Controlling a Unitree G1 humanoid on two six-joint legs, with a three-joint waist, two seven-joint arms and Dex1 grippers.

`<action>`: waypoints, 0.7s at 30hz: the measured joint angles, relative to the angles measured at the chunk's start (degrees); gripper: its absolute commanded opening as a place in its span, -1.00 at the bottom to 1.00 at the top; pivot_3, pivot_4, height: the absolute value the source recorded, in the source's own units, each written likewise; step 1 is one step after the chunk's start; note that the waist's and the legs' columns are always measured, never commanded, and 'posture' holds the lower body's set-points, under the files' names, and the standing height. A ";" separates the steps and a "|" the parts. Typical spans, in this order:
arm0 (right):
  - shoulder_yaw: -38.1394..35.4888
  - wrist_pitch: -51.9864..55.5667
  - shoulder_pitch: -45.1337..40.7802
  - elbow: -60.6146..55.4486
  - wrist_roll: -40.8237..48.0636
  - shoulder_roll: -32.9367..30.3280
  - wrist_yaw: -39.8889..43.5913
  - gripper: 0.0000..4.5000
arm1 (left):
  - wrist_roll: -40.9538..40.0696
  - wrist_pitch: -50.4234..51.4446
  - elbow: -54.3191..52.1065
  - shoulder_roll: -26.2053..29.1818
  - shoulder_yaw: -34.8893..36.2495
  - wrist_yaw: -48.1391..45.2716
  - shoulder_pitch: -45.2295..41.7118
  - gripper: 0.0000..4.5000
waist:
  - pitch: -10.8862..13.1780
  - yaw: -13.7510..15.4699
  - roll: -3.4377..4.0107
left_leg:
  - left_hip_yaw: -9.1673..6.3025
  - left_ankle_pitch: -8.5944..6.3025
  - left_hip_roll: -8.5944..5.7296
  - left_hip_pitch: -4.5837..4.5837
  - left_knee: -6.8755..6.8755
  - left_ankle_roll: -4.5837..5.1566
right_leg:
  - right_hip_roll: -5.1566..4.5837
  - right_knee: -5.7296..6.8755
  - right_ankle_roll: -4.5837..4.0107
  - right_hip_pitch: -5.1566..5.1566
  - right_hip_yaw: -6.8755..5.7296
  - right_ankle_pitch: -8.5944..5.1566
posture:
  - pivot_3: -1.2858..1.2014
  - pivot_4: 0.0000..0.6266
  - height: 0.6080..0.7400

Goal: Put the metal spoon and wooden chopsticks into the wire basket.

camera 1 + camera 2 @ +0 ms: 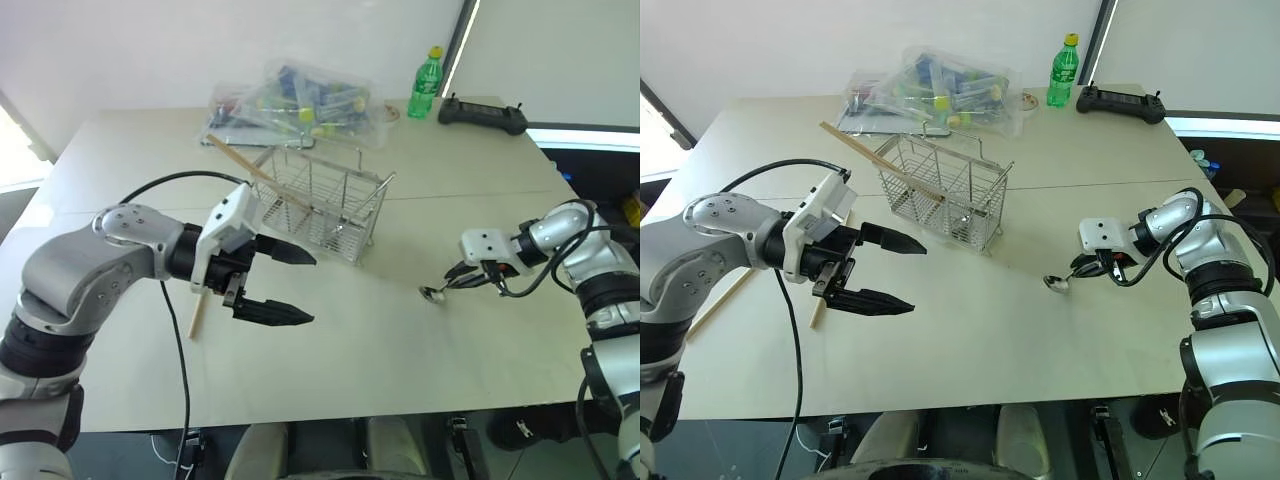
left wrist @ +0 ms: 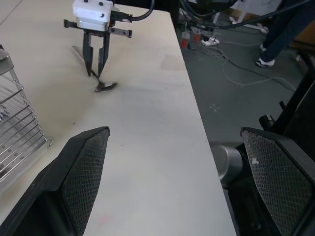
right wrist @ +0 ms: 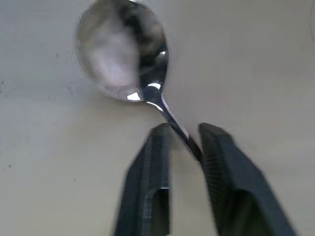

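Observation:
The metal spoon (image 3: 120, 54) lies on the table to the right of the wire basket (image 1: 320, 200), bowl towards the basket. My right gripper (image 3: 184, 130) points down at it, its two fingers shut on the slim handle just behind the bowl; the left wrist view shows the same grip (image 2: 96, 73). One wooden chopstick (image 1: 245, 163) leans in the basket, its end sticking out to the left. Another chopstick (image 1: 197, 315) lies on the table under my left gripper (image 1: 311, 288), which hovers open and empty left of the basket. A third chopstick (image 1: 720, 300) lies near the table's left edge.
A clear plastic bag (image 1: 300, 105) of colourful items sits behind the basket. A green bottle (image 1: 425, 85) and a black controller (image 1: 483, 115) stand at the back right. Beyond the table's right edge, a person's leg (image 2: 280, 29) and cables are on the floor.

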 measured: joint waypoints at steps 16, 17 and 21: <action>-1.07 5.31 4.35 -6.80 1.53 -0.25 -0.73 -0.71 | 1.20 -1.28 2.95 -1.22 0.06 -0.06 -2.64 1.00 | 0.02 0.07 0.00 | 0.02 0.00 0.00 0.00 0.02 0.00 | -0.01 0.00 0.01 0.01 0.01 0.00 | 0.03 -0.52 0.77; -1.07 5.49 4.35 -6.80 1.53 -0.25 -0.79 -0.71 | 1.22 -1.32 3.00 -1.36 0.06 -0.07 -2.76 1.00 | 0.02 0.07 0.00 | 0.02 0.00 0.00 -0.01 0.02 0.00 | -0.01 0.00 0.01 0.01 0.01 0.00 | 0.03 -0.52 0.77; -1.06 5.84 4.35 -6.83 1.50 -0.14 -1.18 -0.71 | 1.22 -1.32 3.26 -1.52 0.06 -0.05 -2.94 1.00 | 0.02 0.02 0.00 | 0.02 0.00 0.00 -0.01 0.01 0.00 | -0.01 -0.01 0.02 0.00 0.01 0.00 | 0.03 -0.52 0.77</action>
